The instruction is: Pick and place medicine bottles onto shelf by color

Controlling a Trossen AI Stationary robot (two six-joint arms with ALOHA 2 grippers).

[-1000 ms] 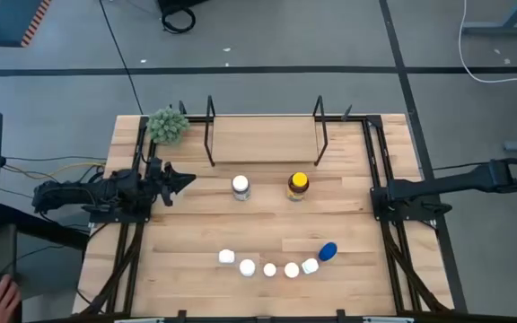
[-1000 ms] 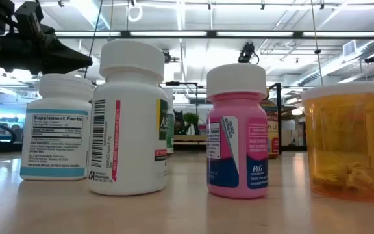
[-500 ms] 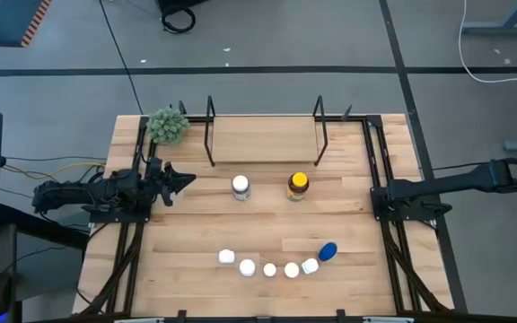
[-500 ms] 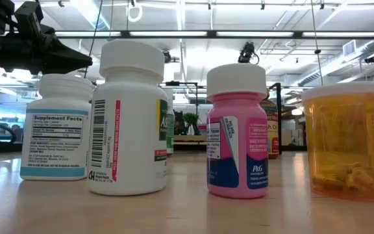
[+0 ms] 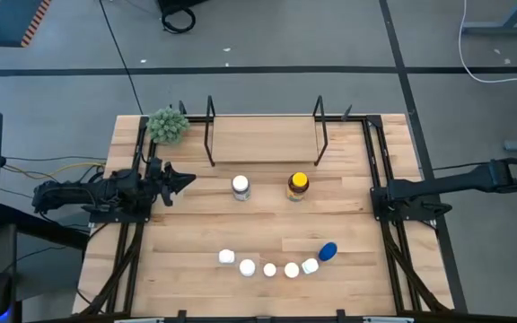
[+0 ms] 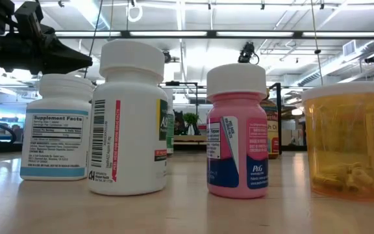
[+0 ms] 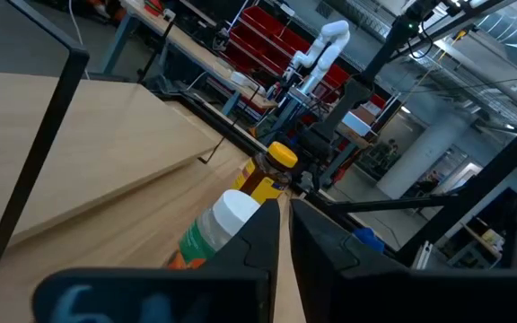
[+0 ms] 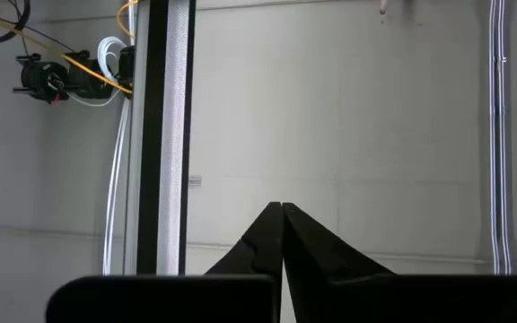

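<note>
Hovering at the counter's (image 5: 267, 215) left side, the left end effector (image 5: 185, 180) had its two dark fingers pressed together on nothing; directly ahead of its tips stood the white-capped round bottle with a green-and-orange label (image 5: 240, 187), and just beyond that the amber bottle with a yellow cap (image 5: 298, 185); the low light-wood shelf with black wire uprights (image 5: 265, 139) lay off to one side of its line, empty; six small bottles, five white-capped and one blue (image 5: 328, 250), curved along the counter's opposite side; the right end effector (image 8: 282, 209), also closed and empty, waited beyond the counter's edge; these rigid, light, smooth plastic bottles would probably tip easily, so gripping mid-body below the cap looked safest.
</note>
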